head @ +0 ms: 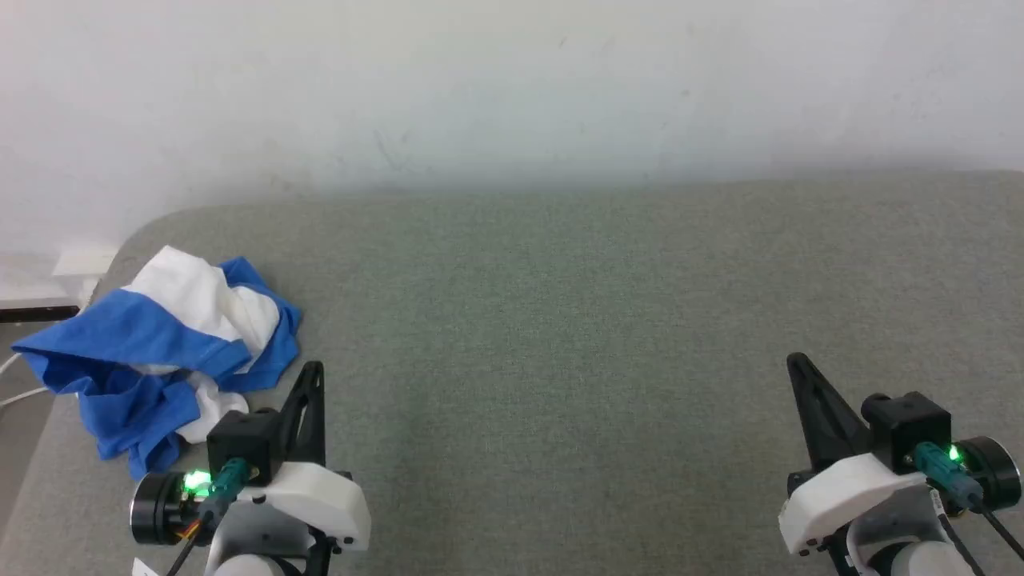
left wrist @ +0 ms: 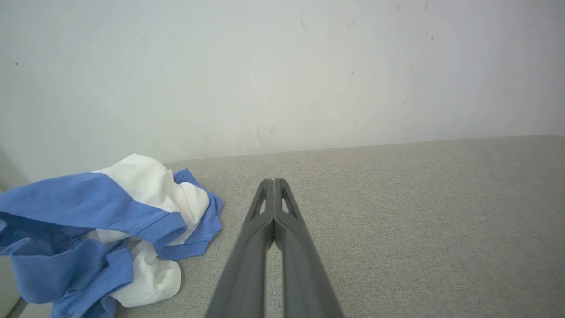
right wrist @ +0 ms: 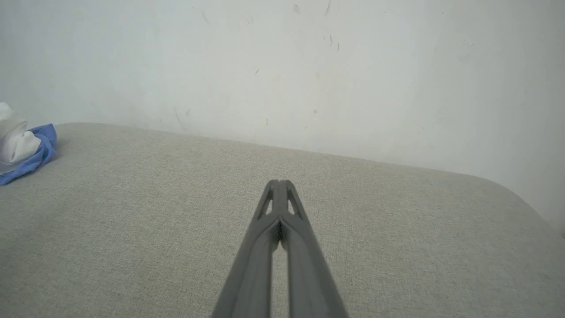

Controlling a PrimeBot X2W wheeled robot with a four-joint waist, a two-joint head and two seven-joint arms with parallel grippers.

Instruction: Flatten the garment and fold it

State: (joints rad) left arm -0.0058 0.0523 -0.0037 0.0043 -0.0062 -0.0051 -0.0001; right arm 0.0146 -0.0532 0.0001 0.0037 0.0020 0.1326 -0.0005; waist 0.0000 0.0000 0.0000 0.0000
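I'm working in a bare indoor room, more test space than home, though I can't say for sure. A plain, scuffed white wall [head: 512, 80] fills the top of the frame, with a grey fabric-covered bench [head: 560, 320] below it and white cables [head: 20, 394] at the left edge.

Soft even daylight, sharp, faint shadows.

Head camera looking forward and down over the grey cushion [head: 560, 320], garment [head: 160, 352] lying at its left, left wrist camera sitting low near the garment, facing the wall [left wrist: 282, 66], right wrist camera facing likewise, well apart from the garment, all three sharing it
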